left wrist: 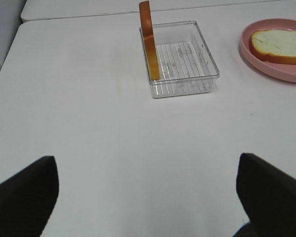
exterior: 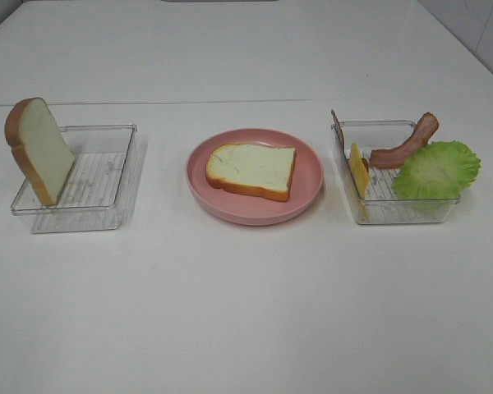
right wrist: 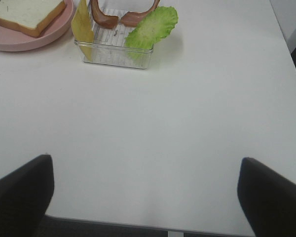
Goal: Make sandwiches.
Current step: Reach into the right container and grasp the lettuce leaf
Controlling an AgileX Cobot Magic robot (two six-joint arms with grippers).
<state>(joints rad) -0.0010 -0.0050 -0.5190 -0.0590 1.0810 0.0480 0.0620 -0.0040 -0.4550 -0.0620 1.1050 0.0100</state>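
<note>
a square white bread slice with tan-brown crust (exterior: 251,170) is seen lying flat on a round pink plate (exterior: 308,193) at the middle of the white worktop (exterior: 246,312); its top face is uncovered. a second white bread slice (exterior: 41,149) is stood on edge in a clear rectangular plastic tray (exterior: 107,176) to the left of the plate, leaned against the tray's left wall. to the right of the plate a second clear plastic tray (exterior: 378,209) is placed. in it a yellow cheese square (exterior: 359,171) is propped on edge along the wall nearest the plate, a curved reddish-brown bacon strip (exterior: 404,144) is rested over the far rim, and a ruffled green lettuce leaf (exterior: 437,170) is draped over the right side. another reddish-brown piece (exterior: 337,127) is seen at that tray's far left corner. the left end effector (left wrist: 148,197) is held over bare worktop, well apart from the left tray, its dark fingers (left wrist: 24,192) spread wide with nothing between them. the right end effector (right wrist: 148,197) is likewise spread wide and empty, well apart from the right tray.
</note>
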